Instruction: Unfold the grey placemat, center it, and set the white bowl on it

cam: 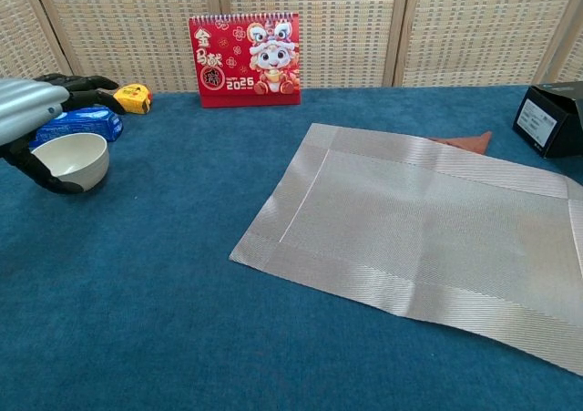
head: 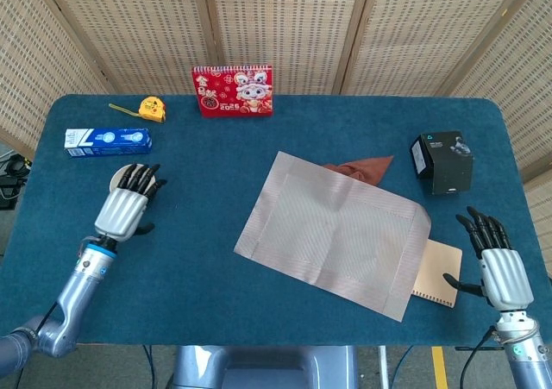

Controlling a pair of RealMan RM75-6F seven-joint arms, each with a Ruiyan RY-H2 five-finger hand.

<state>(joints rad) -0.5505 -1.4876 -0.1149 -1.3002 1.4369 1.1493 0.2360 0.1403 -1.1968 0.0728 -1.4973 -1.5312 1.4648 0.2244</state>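
Observation:
The grey placemat (head: 332, 234) (cam: 419, 229) lies spread flat and slanted, right of the table's middle. The white bowl (head: 116, 178) (cam: 71, 156) stands upright on the blue table at the left, far from the mat. My left hand (head: 125, 208) (cam: 23, 106) reaches over the bowl, fingers spread above its rim and thumb curving around its near side. Most of the bowl is hidden under the fingers in the head view. My right hand (head: 500, 272) hovers near the front right edge with fingers apart, holding nothing; the chest view does not show it.
A blue box (head: 108, 140) (cam: 77, 122) and a yellow tape measure (head: 151, 108) sit behind the bowl. A red calendar (head: 232, 90) stands at the back. A black box (head: 442, 160), brown cloth (head: 362, 166) and tan notebook (head: 435, 272) border the mat.

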